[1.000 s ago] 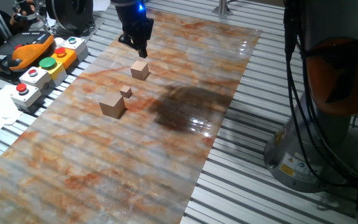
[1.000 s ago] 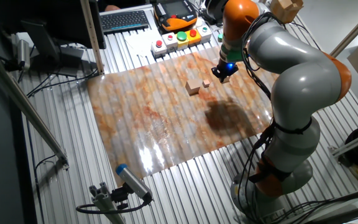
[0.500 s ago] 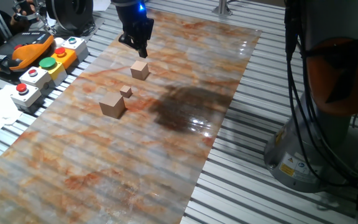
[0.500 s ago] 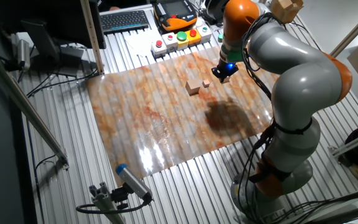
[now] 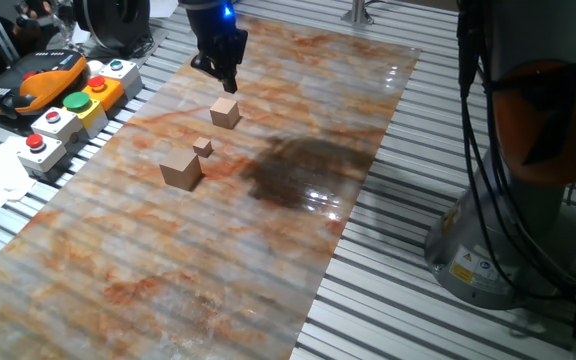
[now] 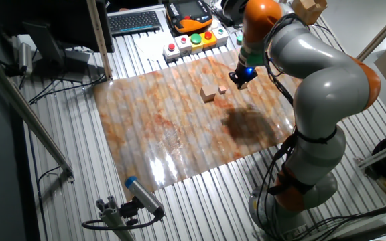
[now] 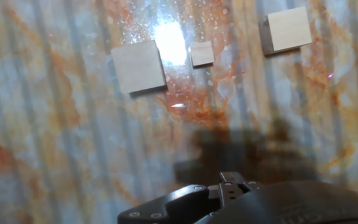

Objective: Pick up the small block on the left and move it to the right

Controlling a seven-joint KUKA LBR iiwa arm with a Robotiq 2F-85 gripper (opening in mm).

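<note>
The small block (image 5: 225,112) is a pale tan cube on the marbled board, the farthest of three cubes in a row. In the hand view it lies at the top right (image 7: 289,29). My gripper (image 5: 226,80) hangs just beyond and above it, holding nothing. Its dark fingers point down, and I cannot make out the gap between them. In the other fixed view the gripper (image 6: 237,81) hides the small block. The hand view shows the hand's dark housing and fingers at the bottom.
A tiny brown cube (image 5: 203,147) and the largest, darker cube (image 5: 181,169) sit nearer on the board; they also show in the hand view, tiny (image 7: 202,54) and large (image 7: 138,66). A button box (image 5: 66,118) and a pendant (image 5: 30,85) lie off the left edge.
</note>
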